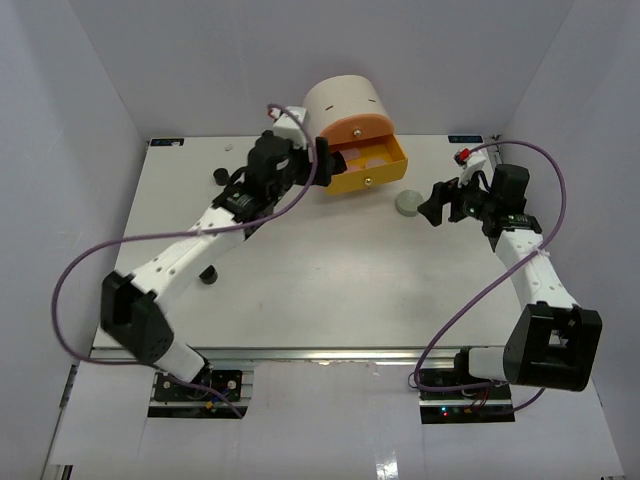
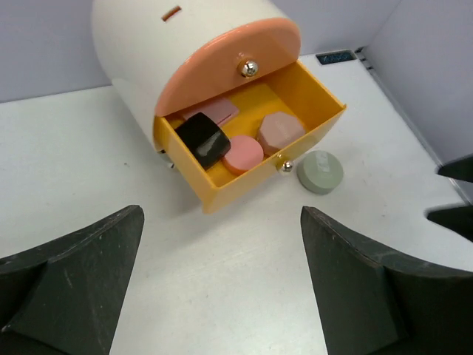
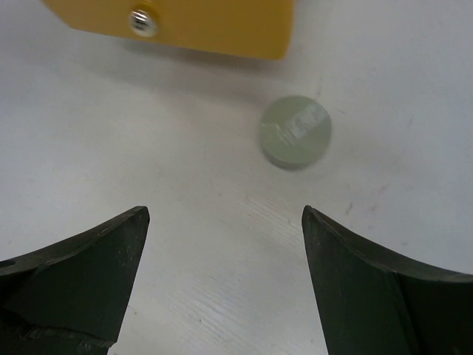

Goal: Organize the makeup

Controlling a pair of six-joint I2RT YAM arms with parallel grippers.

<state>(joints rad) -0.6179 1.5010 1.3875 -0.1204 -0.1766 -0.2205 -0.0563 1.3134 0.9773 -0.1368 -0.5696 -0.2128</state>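
Currently I am seeing white walls [image 1: 200, 60], white table [image 1: 330, 290], grey-green compact [image 1: 407, 203] lying at two o'clock; left gripper [image 2: 222, 211], right gripper [image 3: 225, 211] gaping empty.

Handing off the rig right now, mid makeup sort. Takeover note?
Left gripper: open, empty, facing the open yellow drawer.
Right gripper: open, empty, aimed at the grey-green compact.
Done: black square case, pink round compact, tan compact and pink palette lie in the drawer.
Left: the grey-green compact sits on the table just outside the drawer front. Two small black jars stand on the table by the left arm. The drawer is not yet shut.
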